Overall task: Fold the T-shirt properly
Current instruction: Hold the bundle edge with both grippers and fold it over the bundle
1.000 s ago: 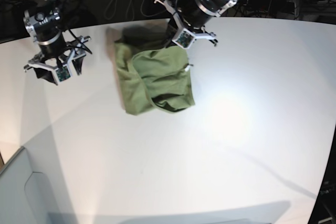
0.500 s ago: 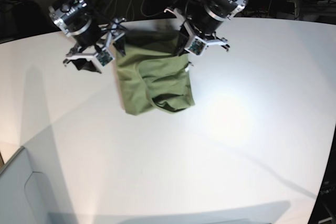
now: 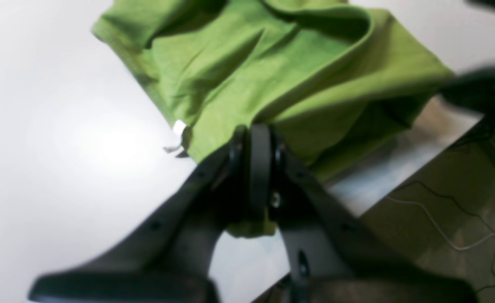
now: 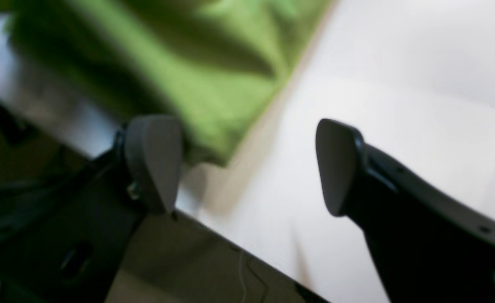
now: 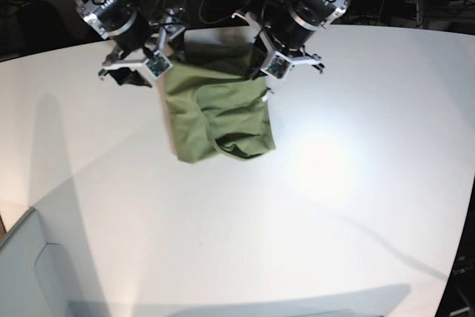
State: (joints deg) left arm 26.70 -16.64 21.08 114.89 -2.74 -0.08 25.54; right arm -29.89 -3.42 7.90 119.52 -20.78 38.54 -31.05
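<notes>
"What is seen at the upper left of the base view?"
"The right tool [image 5: 148,63] is spread wide, with no cloth gripped, beside a corner of the T-shirt [image 5: 230,116]."
"And the shirt?"
"It is bunched on the table [image 5: 334,206], upper centre. Part is folded over; the edges are left uneven, so squaring and final folds seem still to be done."
"Further right?"
"Its far edge is pinched in the closed left tool [image 5: 266,70]."

The T-shirt [image 5: 234,113] is plain green all over. The tabletop [image 5: 341,183] is white. The left claw [image 5: 256,72] and right claw [image 5: 165,57] are black and silvery.
</notes>
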